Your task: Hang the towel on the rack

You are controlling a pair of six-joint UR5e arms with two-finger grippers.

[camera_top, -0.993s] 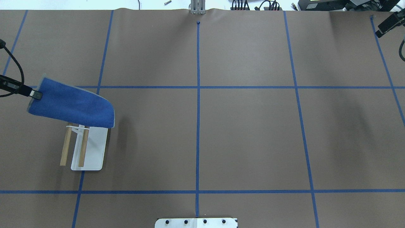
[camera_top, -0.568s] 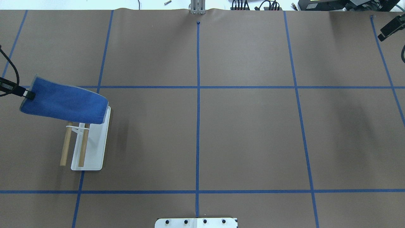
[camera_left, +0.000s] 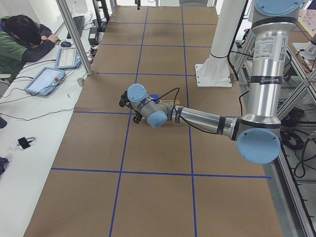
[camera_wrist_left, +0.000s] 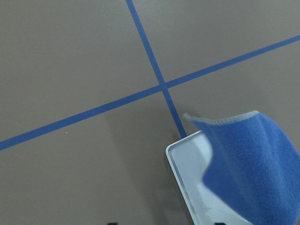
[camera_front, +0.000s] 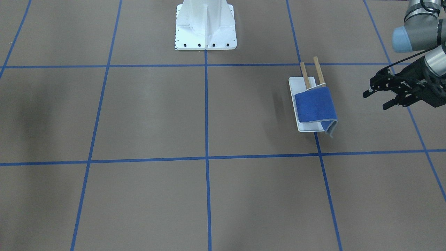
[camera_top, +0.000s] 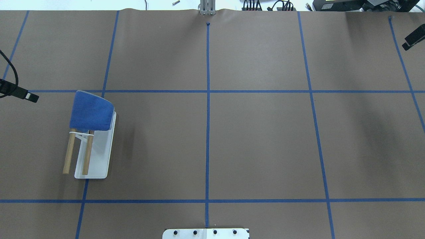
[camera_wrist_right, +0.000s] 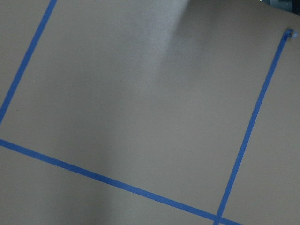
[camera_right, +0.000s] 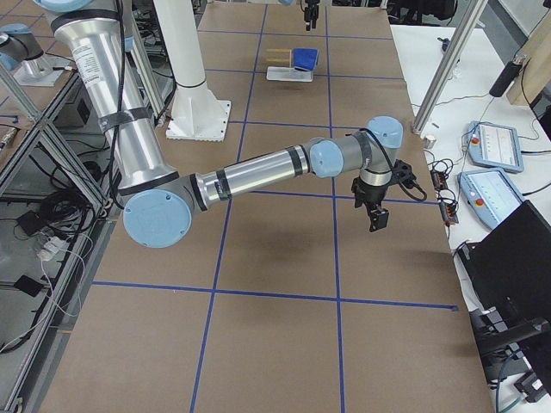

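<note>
Nearest first: the left gripper (camera_front: 375,100), jaws spread wide, holding nothing, hanging clear above the table (camera_front: 139,115). Just off its fingertips toward the table's middle, apart and untouched: the towel (camera_front: 315,104), draped across both rods (camera_front: 306,74) of the rack (camera_front: 306,128). Laid over the stretch of rod farther from the robot's base, not centred, with the rod ends on that side hidden under the cloth. On the gripper's side, a folded edge with one corner dangling past the white base; from the left wrist view, a loose curl of trim above the base corner. Hanging judged done in the main, with only the retreat left. Worth watching: a slide off the covered rod ends, brought on by cloth sitting so far along and by uneven weight on the dangling side; a brush from an arm pulling away low, enough to drag soft cloth or nudge the light rack. Safest to rise straight up before swinging out. Far across the table, well apart from all this, the right gripper (camera_right: 376,211); jaws open.
</note>
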